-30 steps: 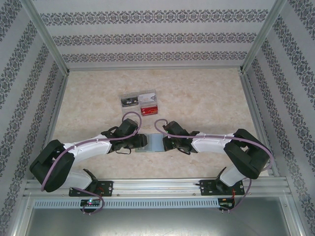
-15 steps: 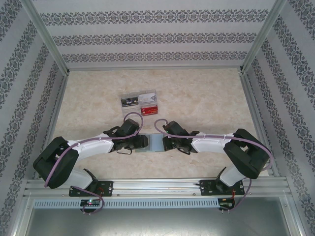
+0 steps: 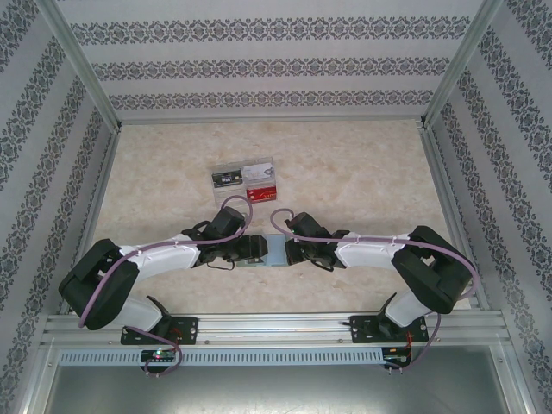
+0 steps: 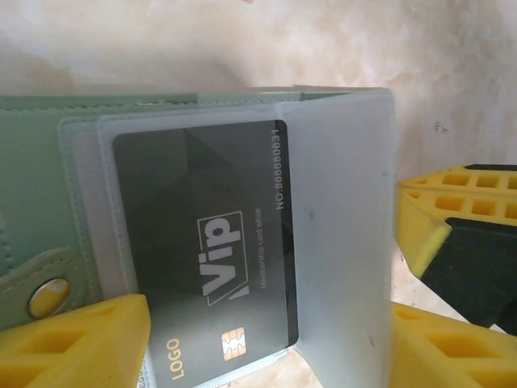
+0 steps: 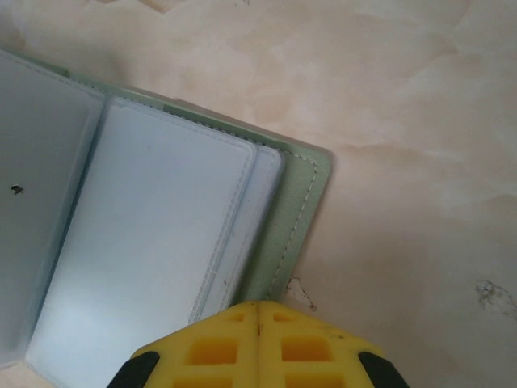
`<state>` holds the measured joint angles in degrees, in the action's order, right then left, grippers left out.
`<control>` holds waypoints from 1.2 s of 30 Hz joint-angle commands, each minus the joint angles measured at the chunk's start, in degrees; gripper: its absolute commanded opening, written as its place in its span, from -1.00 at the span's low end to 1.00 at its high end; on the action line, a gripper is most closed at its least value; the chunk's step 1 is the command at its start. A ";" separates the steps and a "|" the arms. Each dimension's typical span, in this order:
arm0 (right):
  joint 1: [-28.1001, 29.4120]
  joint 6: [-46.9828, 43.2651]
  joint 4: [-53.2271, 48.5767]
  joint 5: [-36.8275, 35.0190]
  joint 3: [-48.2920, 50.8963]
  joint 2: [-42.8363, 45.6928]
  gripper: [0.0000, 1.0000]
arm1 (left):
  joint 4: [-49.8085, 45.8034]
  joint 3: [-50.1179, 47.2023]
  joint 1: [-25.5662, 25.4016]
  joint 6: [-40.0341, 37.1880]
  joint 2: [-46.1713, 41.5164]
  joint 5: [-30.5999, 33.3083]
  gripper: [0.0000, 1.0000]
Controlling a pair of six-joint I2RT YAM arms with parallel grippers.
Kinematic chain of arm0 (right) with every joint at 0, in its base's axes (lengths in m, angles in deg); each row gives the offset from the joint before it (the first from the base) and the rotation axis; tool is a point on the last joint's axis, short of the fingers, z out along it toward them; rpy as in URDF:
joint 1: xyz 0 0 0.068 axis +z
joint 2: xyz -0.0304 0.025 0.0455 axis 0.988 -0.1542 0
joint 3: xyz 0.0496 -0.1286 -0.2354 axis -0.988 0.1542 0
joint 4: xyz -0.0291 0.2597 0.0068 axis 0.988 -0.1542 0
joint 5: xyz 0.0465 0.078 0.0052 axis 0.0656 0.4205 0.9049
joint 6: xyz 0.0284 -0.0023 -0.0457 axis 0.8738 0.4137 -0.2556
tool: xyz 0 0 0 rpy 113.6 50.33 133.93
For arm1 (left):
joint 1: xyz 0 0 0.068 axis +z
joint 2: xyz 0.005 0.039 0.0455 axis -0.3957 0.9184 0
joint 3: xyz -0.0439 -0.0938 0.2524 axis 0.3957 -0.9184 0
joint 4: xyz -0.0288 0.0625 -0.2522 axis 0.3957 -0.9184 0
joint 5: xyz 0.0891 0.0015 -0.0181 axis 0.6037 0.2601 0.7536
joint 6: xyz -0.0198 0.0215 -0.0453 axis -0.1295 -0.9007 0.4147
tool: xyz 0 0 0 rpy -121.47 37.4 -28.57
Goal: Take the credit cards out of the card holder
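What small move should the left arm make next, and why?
Probably close the open left gripper on the dark card's near edge. That edge lies between its jaws, and the shut right gripper seems to hold the card holder down.

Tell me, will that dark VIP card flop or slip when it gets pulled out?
The dark card looks flat and straight-edged, so it is probably stiff and light. Its glossy face and the clear sleeve suggest it may slide easily, perhaps slipping in a pinch.
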<state>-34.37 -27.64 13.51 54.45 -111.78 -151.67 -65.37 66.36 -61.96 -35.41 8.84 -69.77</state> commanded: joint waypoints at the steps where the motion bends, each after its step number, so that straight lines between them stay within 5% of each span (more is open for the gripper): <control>1: 0.57 1.38 -0.10 -0.64 0.64 -1.21 -0.99 | 2.48 1.84 -1.08 -0.32 0.55 -1.22 0.40; 9: -0.45 2.77 0.52 -6.17 5.14 7.47 -0.96 | 3.26 6.00 -3.56 -0.53 2.41 -1.68 0.21; 22: -2.06 3.59 -0.76 -3.61 8.14 16.59 -0.78 | 5.85 10.66 -7.49 0.63 7.71 -2.46 0.05; 30: -0.90 5.08 0.50 1.61 4.59 14.48 -0.70 | -4.51 6.87 -4.50 -1.78 -1.36 4.61 -0.17; 36: 1.79 7.26 1.72 3.30 1.22 10.97 -0.69 | -4.87 1.58 1.12 -2.67 -3.18 3.26 -0.36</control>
<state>-33.65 -22.33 13.71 55.98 -108.30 -139.28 -66.53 70.27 -62.53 -36.63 6.02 -67.23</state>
